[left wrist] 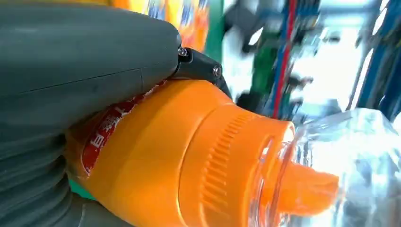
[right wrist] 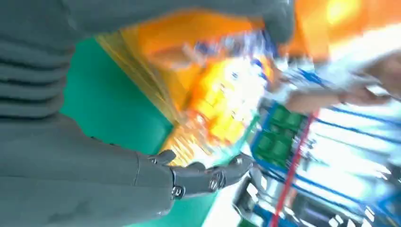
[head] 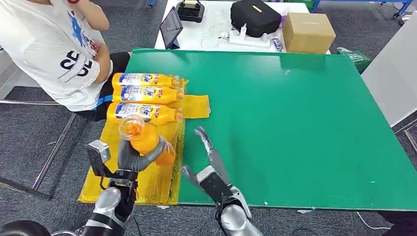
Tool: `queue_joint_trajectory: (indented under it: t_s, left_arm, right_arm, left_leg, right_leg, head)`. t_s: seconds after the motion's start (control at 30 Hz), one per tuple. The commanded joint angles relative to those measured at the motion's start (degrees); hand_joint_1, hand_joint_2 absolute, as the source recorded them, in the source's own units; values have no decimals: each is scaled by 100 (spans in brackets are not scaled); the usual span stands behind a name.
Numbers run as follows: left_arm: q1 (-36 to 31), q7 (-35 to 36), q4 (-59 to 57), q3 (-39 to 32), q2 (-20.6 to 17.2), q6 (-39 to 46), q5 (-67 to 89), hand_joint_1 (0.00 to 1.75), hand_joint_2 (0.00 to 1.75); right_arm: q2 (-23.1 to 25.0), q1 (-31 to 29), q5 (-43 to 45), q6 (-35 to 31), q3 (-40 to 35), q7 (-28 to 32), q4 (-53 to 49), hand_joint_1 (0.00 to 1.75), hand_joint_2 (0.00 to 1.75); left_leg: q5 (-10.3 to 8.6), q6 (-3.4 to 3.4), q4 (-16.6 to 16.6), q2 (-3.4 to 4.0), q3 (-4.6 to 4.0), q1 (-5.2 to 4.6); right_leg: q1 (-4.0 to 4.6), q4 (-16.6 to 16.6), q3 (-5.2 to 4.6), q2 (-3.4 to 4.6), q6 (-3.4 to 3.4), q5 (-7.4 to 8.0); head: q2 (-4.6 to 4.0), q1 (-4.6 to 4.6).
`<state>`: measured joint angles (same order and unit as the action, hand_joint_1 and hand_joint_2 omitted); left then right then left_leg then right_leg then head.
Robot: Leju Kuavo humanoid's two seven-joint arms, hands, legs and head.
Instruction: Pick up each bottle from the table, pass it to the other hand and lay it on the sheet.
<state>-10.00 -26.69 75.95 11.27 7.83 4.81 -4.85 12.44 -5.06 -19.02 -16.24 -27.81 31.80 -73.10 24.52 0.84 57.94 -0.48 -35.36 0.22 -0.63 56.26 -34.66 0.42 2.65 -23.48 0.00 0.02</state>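
— Orange plastic in the left hand (head: 139, 158): its fingers (head: 129, 156) are wrapped round the body of the held bottle (head: 145, 140), which stands nearly upright, clear cap toward the camera in the head view. The left wrist view agrees, with the thick thumb lying along the label and a dark finger (left wrist: 203, 68) hooked over the shoulder.

— Where is that against the desk (head: 295, 128)?

— Over the yellow sheet (head: 162, 184) at the desk's near left corner, on the near part of the sheet. Three laid bottles (head: 145, 96) lie side by side on the far part, long axes along the desk's far edge, caps toward the desk's middle.

— And the right hand (head: 209, 167)?

— Empty. Its fingers (head: 204, 140) are stretched out and apart, pointing toward the far edge, over the green surface just beside the sheet's inner edge. It holds nothing and it does not touch the desk.

— So the hand-over looks done?

— I judge so. The next move turns on the bottle's axis: it is upright, while its neighbours lie flat. The left hand, clearly the nearer, would need to tip it cap toward the desk's middle and set it down in the free strip on the near side of the row.

— Risk?

— A round bottle may roll toward the sheet's near edge.
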Motion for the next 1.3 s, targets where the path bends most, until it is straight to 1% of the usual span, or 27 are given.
queue_joint_trajectory:
  t_s: [0.03, 0.07, 0.1, 0.17, 0.2, 0.27, 0.33, 0.37, 0.4, 0.5, 0.53, 0.57, 0.63, 0.67, 0.73, 0.77, 0.83, 0.93, 1.0, 1.03, 1.07, 1.1, 1.17, 1.2, 1.23, 1.27, 1.3]
  left_arm:
    - [-356, -348, 518, -841, 38, 1052, 1110, 175, 175]
    - [-368, -310, 562, -843, 9, 1072, 1188, 175, 175]
    - [-382, -350, 601, -770, -77, 1378, 1743, 175, 175]
    - [-370, -234, 689, -664, -206, 1451, 2226, 175, 175]
    - [-410, 23, 643, -386, -442, 1675, 3373, 175, 175]
    - [-425, 65, 606, -391, -450, 1707, 3586, 175, 175]
    - [-578, 529, 180, -118, -660, 1925, 5105, 175, 175]
    - [-622, 533, 23, -107, -660, 1939, 5238, 175, 175]
    - [-693, 730, -268, 23, -762, 1794, 5739, 175, 175]
    - [-719, 698, -436, 12, -747, 1856, 5763, 175, 175]
    - [-719, 698, -436, 12, -747, 1856, 5763, 175, 175]
    - [-719, 686, -511, 19, -753, 1846, 5773, 175, 175]
    - [-733, 852, -810, 171, -882, 1559, 6107, 175, 175]
    - [-733, 867, -990, 254, -951, 1349, 6152, 175, 175]
    - [-726, 856, -1251, 343, -1048, 1367, 6292, 175, 175]
    - [-726, 856, -1251, 343, -1048, 1367, 6292, 175, 175]
    - [-758, 843, -1419, 422, -1095, 1252, 6332, 175, 175]
    - [-795, 759, -1691, 559, -1205, 904, 6243, 175, 175]
    - [-803, 750, -1863, 612, -1218, 861, 6269, 175, 175]
    - [-817, 620, -2042, 691, -1217, 820, 6246, 175, 175]
    - [-852, 587, -2160, 877, -1299, 915, 6465, 175, 175]
    - [-857, 572, -2216, 904, -1307, 910, 6474, 175, 175]
    - [-854, 467, -2344, 976, -1321, 925, 6432, 175, 175]
    - [-853, 465, -2374, 1003, -1328, 940, 6452, 175, 175]
    - [-853, 452, -2404, 1037, -1326, 908, 6442, 175, 175]
    - [-846, 447, -2406, 1046, -1327, 904, 6439, 175, 175]
    - [-833, 434, -2405, 1090, -1338, 875, 6437, 175, 175]
  right_arm:
    - [-244, 537, 222, -407, 733, 408, -1830, 0, 0]
    - [-234, 564, 247, -432, 772, 379, -1939, 0, 0]
    - [-110, 631, 409, -713, 952, 529, -2118, 0, 0]
    - [-46, 710, 555, -959, 1159, 596, -2434, 0, 0]
    - [46, 745, 790, -1243, 1382, 744, -2595, 0, 0]
    - [6, 751, 873, -1252, 1503, 720, -2730, 0, 0]
    - [93, 756, 1062, -1506, 1730, 820, -2978, 0, 0]
    - [79, 766, 1104, -1536, 1758, 820, -3037, 0, 0]
    - [60, 768, 1097, -1702, 1789, 820, -3147, 0, 0]
    - [40, 773, 1123, -1700, 1801, 820, -3158, 0, 0]
    - [40, 773, 1123, -1700, 1801, 820, -3158, 0, 0]
    - [52, 772, 1112, -1724, 1793, 820, -3155, 0, 0]
    - [17, 769, 1025, -1688, 1778, 820, -2983, 0, 0]
    - [20, 758, 1027, -1604, 1790, 820, -2902, 0, 0]
    - [15, 713, 948, -1533, 1783, 808, -2725, 0, 0]
    - [15, 713, 948, -1533, 1783, 808, -2725, 0, 0]
    - [3, 680, 906, -1475, 1747, 797, -2640, 0, 0]
    - [-14, 575, 1096, -1187, 1704, 662, -2434, 0, 0]
    - [-6, 515, 1143, -1107, 1695, 627, -2284, 0, 0]
    - [1, 451, 1179, -1018, 1674, 591, -2134, 0, 0]
    - [-4, 410, 1203, -964, 1659, 574, -2043, 0, 0]
    - [-8, 393, 1218, -933, 1648, 563, -1995, 0, 0]
    - [-2, 340, 1246, -886, 1637, 555, -1872, 0, 0]
    - [-5, 330, 1254, -862, 1624, 548, -1838, 0, 0]
    - [-16, 318, 1257, -820, 1602, 524, -1794, 0, 0]
    - [-11, 316, 1258, -809, 1591, 517, -1775, 0, 0]
    - [-5, 303, 1261, -797, 1589, 503, -1727, 0, 0]
  left_leg:
    - [1, -1, 4, -7, -5, 1]
    - [7, -2, 9, -8, 0, 4]
    - [5, -2, 6, -8, 2, 2]
    - [6, -3, 8, -11, 1, 3]
    - [4, -2, 5, -10, 0, 0]
    - [5, -3, 5, -13, 4, 1]
    - [6, -3, 3, -12, 12, 2]
    - [5, -4, 3, -14, 13, 2]
    - [0, -2, -1, -13, 5, -2]
    - [3, -6, -6, -18, 29, 1]
    - [0, -2, -4, -8, 10, -1]
    - [5, -4, -3, -9, 21, 2]
    - [2, -2, -3, -2, 12, 0]
    - [14, -6, -2, -2, 41, 7]
    - [0, -2, -10, 0, 20, -3]
    - [5, -4, -15, 1, 42, 2]
    - [2, -2, -7, 8, 20, 0]
    - [7, -5, -11, 10, 41, 4]
    - [2, -3, -9, 12, 25, 1]
    - [1, -2, -7, 12, 19, 1]
    - [5, -4, -10, 18, 34, 3]
    - [9, -5, -11, 23, 46, 7]
    - [4, -4, -12, 21, 34, 2]
    - [8, -6, -12, 20, 45, 5]
    - [2, -3, -9, 13, 23, 0]
    - [5, -5, -12, 17, 38, 2]
    - [4, -4, -9, 15, 29, 2]
  right_leg:
    - [2, 2, 0, -11, -3, -3]
    - [6, 6, 7, -15, -5, -9]
    - [4, 4, 7, -14, -5, -7]
    - [4, 6, 7, -16, -6, -9]
    - [1, 4, 5, -14, -5, -7]
    - [3, 5, 10, -17, -7, -9]
    - [4, 2, 18, -17, -8, -9]
    - [4, 2, 20, -20, -8, -9]
    - [-1, 0, 9, -18, -5, -5]
    - [4, -6, 35, -26, -11, -10]
    - [0, -4, 14, -12, -4, -3]
    - [4, -5, 26, -15, -7, -7]
    - [2, -4, 12, -5, -4, -2]
    - [10, -7, 43, -10, -12, -12]
    - [-2, -8, 19, -4, -3, -1]
    - [5, -16, 43, -5, -8, -4]
    - [1, -8, 18, 3, -5, 0]
    - [6, -13, 39, 0, -10, -5]
    - [3, -10, 24, 4, -6, 0]
    - [2, -9, 18, 7, -4, 2]
    - [5, -13, 32, 10, -8, 1]
    - [9, -17, 45, 13, -10, 0]
    - [4, -14, 32, 12, -8, 1]
    - [7, -15, 44, 10, -11, -2]
    - [1, -9, 24, 10, -5, 2]
    - [4, -13, 38, 11, -9, 0]
    - [3, -11, 31, 11, -7, 1]
  head:
    - [0, 2]
    - [0, 2]
    - [0, 0]
    - [0, 2]
    - [0, 2]
    - [0, 2]
    - [0, 2]
    - [0, 0]
    - [0, 2]
    - [0, 0]
    - [0, 4]
    - [0, 4]
    - [0, 0]
    - [0, 2]
    - [0, 4]
    - [0, 2]
    - [0, 2]
    - [0, 2]
    - [0, 2]
    - [0, 2]
    - [0, 2]
    - [0, 2]
    - [0, 4]
    - [0, 2]
    - [0, 2]
    - [0, 2]
    - [0, 2]
